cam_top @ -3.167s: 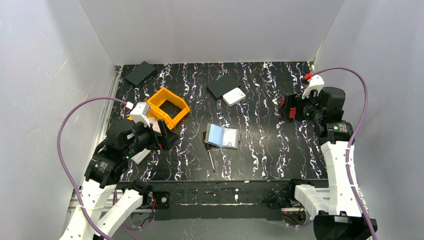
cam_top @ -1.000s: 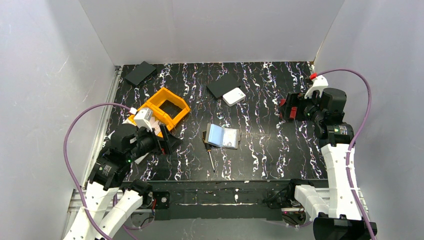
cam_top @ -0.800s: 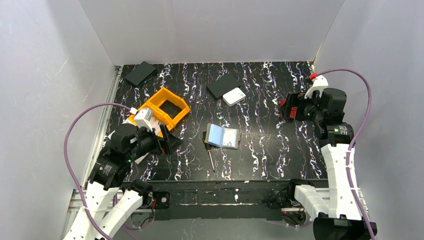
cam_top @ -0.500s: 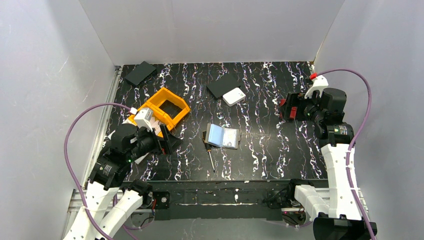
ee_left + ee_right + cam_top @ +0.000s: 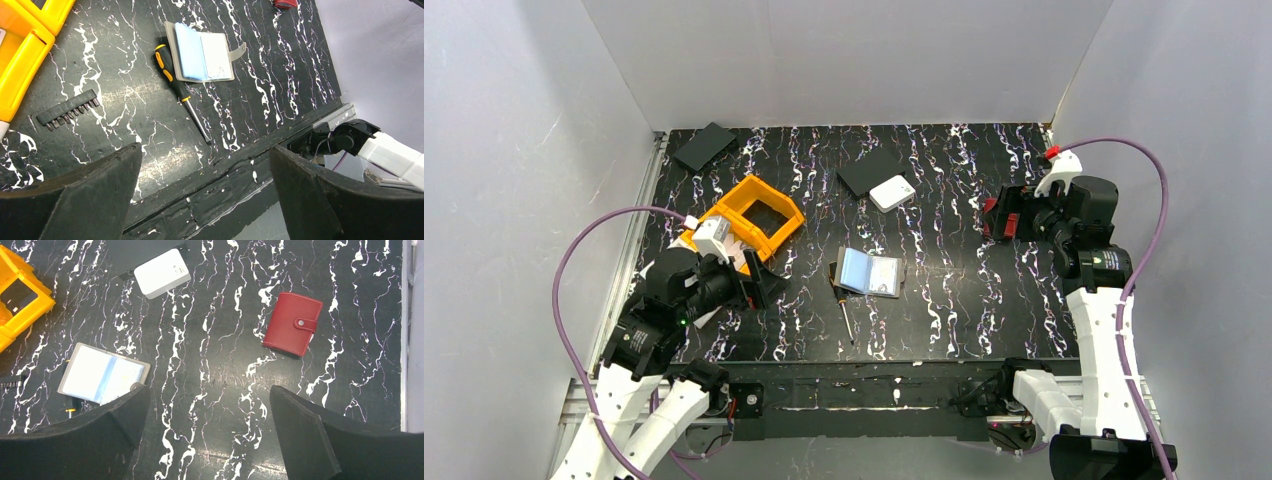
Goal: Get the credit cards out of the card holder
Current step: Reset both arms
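Observation:
The card holder (image 5: pixel 870 272) lies open and flat in the middle of the table, taupe rim and snap tab showing in the left wrist view (image 5: pixel 202 52). The credit cards sit in it: a pale blue one (image 5: pixel 189 49) on the left half and a greyish one (image 5: pixel 218 55) on the right half. It also shows at the left of the right wrist view (image 5: pixel 104 374). My left gripper (image 5: pixel 760 285) hangs left of it, open and empty (image 5: pixel 205 155). My right gripper (image 5: pixel 1004 220) hovers far right, open and empty (image 5: pixel 210 392).
A screwdriver (image 5: pixel 182 90) lies against the holder's near-left side. A strip of bits (image 5: pixel 67 107) and an orange bin (image 5: pixel 761 213) are at the left. A white square box (image 5: pixel 891 192) and flat black rectangles (image 5: pixel 871 168) (image 5: pixel 704 145) lie at the back. A red wallet (image 5: pixel 292 324) lies below the right gripper.
Since the earliest frame the left arm has drawn back a little toward the near edge, and the right wrist has shifted slightly. Over the last second nothing visibly moved.

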Controlling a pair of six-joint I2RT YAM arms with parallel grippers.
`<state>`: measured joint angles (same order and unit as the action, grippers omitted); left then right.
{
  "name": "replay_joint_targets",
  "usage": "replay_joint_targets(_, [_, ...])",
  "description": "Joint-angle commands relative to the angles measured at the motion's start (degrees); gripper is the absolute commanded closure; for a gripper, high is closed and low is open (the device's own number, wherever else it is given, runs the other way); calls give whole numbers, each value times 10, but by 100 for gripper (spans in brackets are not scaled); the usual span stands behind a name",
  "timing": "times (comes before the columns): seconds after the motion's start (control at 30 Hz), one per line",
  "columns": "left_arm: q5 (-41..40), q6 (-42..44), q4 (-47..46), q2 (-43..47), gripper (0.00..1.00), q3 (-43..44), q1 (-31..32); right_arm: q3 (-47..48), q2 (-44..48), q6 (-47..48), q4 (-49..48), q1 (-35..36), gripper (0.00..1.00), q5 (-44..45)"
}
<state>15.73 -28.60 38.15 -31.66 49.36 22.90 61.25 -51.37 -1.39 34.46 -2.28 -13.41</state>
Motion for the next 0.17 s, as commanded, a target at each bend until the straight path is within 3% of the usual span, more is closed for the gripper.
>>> replay_joint_targets(0.0, [11, -4, -8, 5, 2, -5, 0, 4, 0, -7, -27, -6, 1, -3])
replay_joint_targets(0.13, [13, -6, -7, 8, 2, -4, 0, 2, 5, 11, -27, -11, 2, -27])
